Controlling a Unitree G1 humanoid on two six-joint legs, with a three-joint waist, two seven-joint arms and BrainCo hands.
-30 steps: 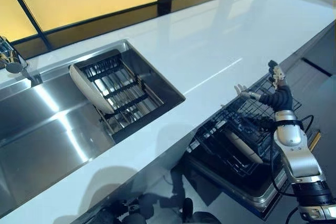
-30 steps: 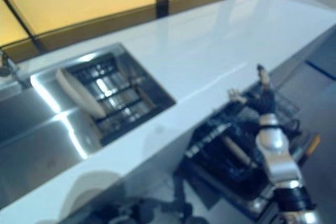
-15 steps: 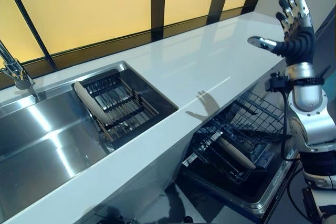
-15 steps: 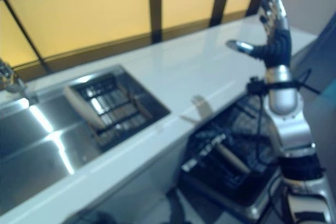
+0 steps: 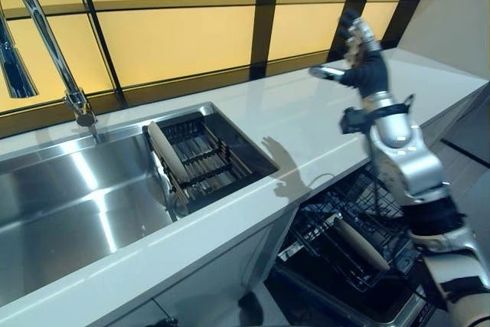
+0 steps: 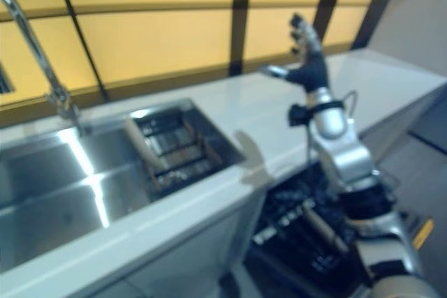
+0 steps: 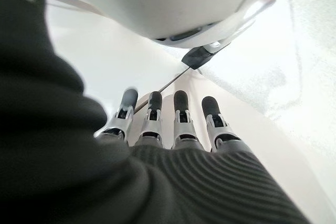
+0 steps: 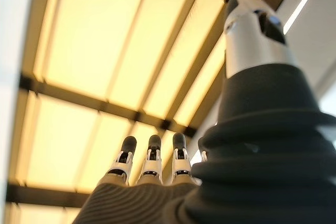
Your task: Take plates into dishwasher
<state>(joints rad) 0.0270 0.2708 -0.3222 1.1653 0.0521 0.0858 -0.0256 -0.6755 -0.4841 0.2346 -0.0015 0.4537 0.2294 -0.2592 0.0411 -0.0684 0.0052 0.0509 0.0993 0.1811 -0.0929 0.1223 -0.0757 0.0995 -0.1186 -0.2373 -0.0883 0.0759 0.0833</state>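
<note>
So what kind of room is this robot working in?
It looks like a kitchen: a steel sink with a tall tap, a white counter, and below it an open dishwasher rack holding a plate.

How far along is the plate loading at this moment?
Done: one plate stands in the dishwasher rack under the counter. In hand: nothing; the right hand is raised open above the counter, and the left hand shows open in its wrist view. Left: one plate leans in the sink rack.
</note>
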